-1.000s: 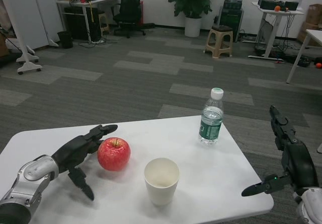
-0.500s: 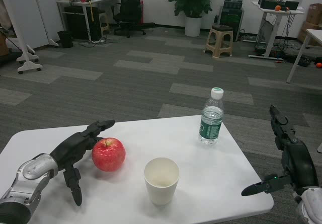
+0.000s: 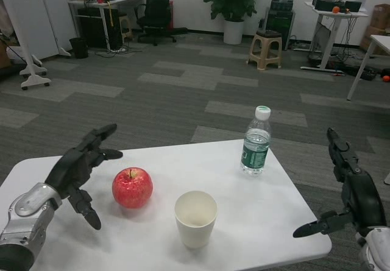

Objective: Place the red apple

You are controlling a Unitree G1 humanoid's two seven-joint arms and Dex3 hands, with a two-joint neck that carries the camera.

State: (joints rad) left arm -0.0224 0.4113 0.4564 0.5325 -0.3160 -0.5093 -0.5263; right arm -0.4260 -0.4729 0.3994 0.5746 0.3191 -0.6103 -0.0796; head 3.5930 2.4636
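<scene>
The red apple stands on the white table, left of centre, with nothing touching it. My left hand hovers just to the apple's left with its fingers spread apart and a clear gap between them and the fruit. My right hand waits off the table's right edge, fingers apart and holding nothing.
A white paper cup stands close to the apple's right. A water bottle with a green label and white cap is near the far edge. Beyond the table lies carpeted floor with a stool, desks and a plant.
My left hand has let go of the apple and drawn back to the left and up. The apple moved slightly left and now sits free. The right hand is unmoved.
</scene>
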